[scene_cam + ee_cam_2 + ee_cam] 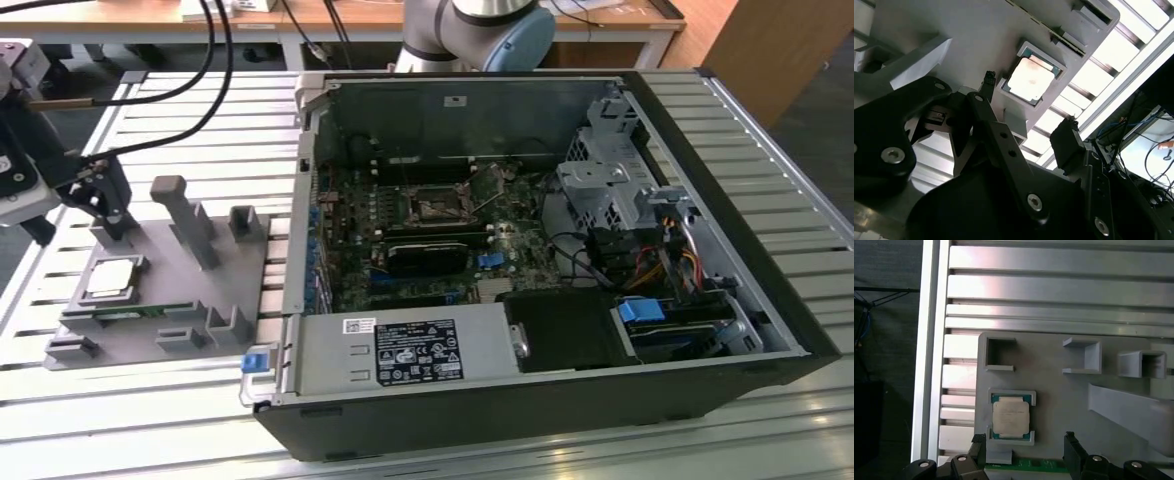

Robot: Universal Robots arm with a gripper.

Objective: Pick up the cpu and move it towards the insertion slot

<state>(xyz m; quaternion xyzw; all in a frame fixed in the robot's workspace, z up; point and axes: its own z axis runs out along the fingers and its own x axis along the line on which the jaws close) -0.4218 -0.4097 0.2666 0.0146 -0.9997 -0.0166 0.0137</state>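
Cpu (1010, 418) lies flat in a corner pocket of the grey fixture (1054, 400), metal lid up, square edges parallel to the fixture's sides. Gripper (1025, 438) is spread wide and empty, apparently hovering above the fixture.

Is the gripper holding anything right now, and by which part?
Nothing is held. The gripper is open above the grey fixture, and the cpu lies in its pocket there.

The hand (1025, 454) hangs pointed downward with its two dark fingers (1072, 449) spread wide, gripping nothing.
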